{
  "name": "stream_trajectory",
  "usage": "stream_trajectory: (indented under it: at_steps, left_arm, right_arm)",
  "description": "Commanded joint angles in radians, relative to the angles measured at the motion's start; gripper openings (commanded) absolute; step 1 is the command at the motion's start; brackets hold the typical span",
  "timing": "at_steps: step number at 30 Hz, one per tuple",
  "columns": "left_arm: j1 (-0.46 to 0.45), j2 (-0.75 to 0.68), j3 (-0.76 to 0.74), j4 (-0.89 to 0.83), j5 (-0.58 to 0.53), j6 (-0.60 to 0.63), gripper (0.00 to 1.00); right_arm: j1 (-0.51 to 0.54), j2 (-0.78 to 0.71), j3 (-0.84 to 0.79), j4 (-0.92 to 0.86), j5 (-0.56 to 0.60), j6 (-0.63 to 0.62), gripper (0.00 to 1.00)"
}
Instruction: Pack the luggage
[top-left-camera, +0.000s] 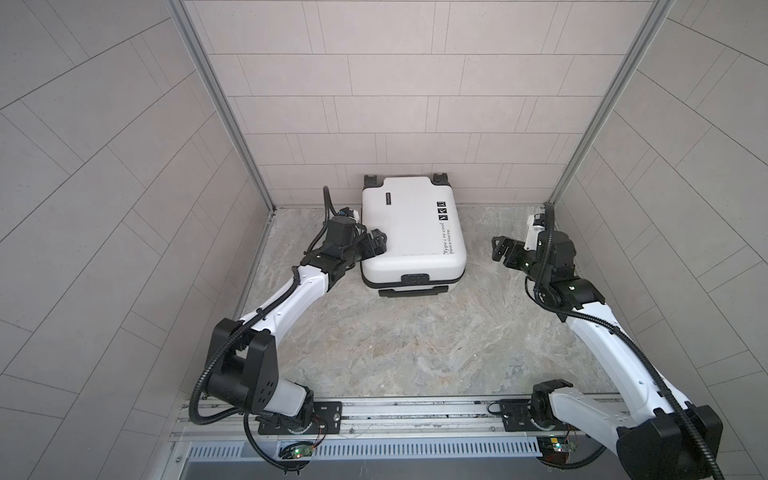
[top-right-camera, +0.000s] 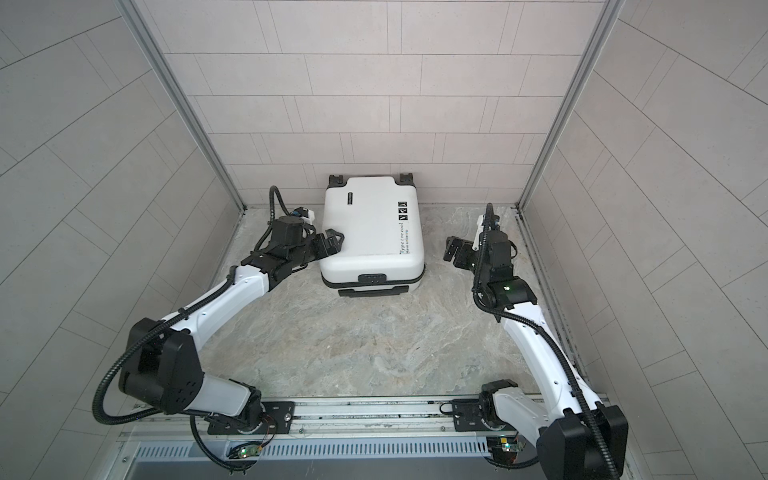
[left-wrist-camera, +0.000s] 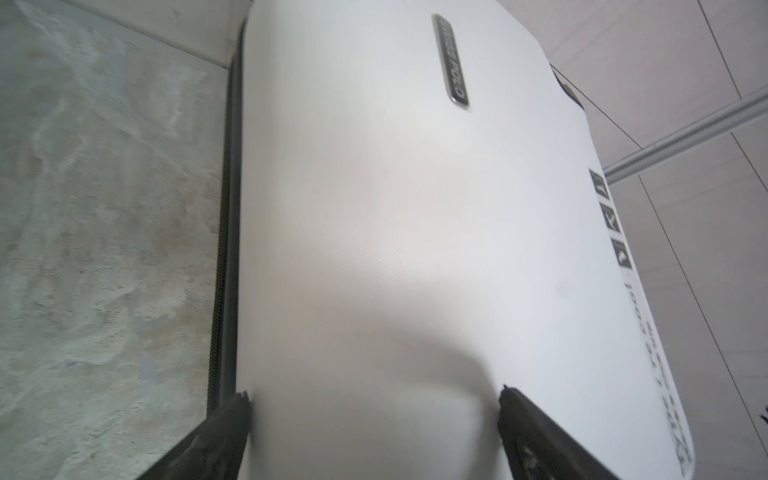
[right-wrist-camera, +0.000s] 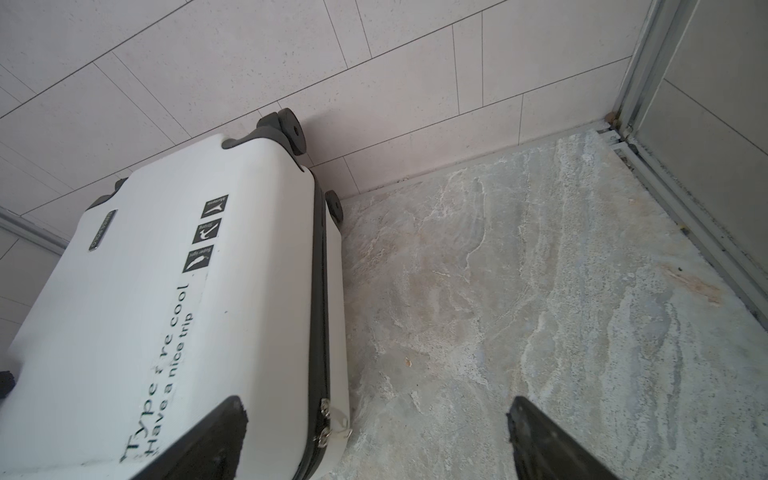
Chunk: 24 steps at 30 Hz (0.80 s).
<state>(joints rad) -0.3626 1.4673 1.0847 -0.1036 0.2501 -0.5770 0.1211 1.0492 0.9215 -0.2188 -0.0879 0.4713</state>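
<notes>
The luggage (top-left-camera: 411, 232) (top-right-camera: 372, 232) is a small white hard-shell suitcase lying flat and closed at the back of the floor, its black wheels against the rear wall. The black zipper band (right-wrist-camera: 318, 291) runs round its side, with metal pulls (right-wrist-camera: 326, 419) near the front corner. My left gripper (top-left-camera: 376, 243) (top-right-camera: 332, 241) (left-wrist-camera: 374, 397) is open over the left part of the top shell (left-wrist-camera: 395, 228), nothing between its fingers; whether it touches the shell is unclear. My right gripper (top-left-camera: 498, 249) (top-right-camera: 451, 249) (right-wrist-camera: 376, 405) is open to the right of the suitcase, apart from it.
Tiled walls enclose the marble-patterned floor (top-left-camera: 395, 340) at the back and both sides, with metal corner posts (top-left-camera: 224, 104) (top-left-camera: 602, 104). The arms' mounting rail (top-left-camera: 395, 411) runs along the front edge. Bare floor (right-wrist-camera: 540, 270) lies between the suitcase and the right wall.
</notes>
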Motion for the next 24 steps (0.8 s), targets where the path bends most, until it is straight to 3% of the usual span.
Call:
stream_trajectory:
  at_steps: [1,8,13,17,19,24]
  left_arm:
    - [-0.022,0.023,0.011,-0.094,0.022,0.005,0.96]
    - [-0.022,-0.134,0.019,-0.138,-0.225,0.146,1.0]
    - [-0.021,-0.31,-0.1,0.032,-0.467,0.387,1.0]
    - [0.001,-0.369,-0.197,0.151,-0.724,0.545,1.0]
    - [0.057,-0.372,-0.246,0.184,-0.782,0.537,1.0]
    - [0.206,-0.32,-0.394,0.278,-0.79,0.454,1.0]
  right_arm:
    - [-0.013,-0.024,-0.001,0.015,0.014,-0.015,1.0]
    - [-0.016,-0.037,-0.023,0.092,0.123,-0.052,1.0]
    - [-0.015,-0.033,-0.101,0.275,0.288,-0.135,1.0]
    - [-0.017,0.041,-0.107,0.305,0.455,-0.195,1.0]
    - [-0.017,0.083,-0.148,0.366,0.52,-0.228,1.0]
    - [-0.02,0.17,-0.288,0.506,0.616,-0.249,1.0]
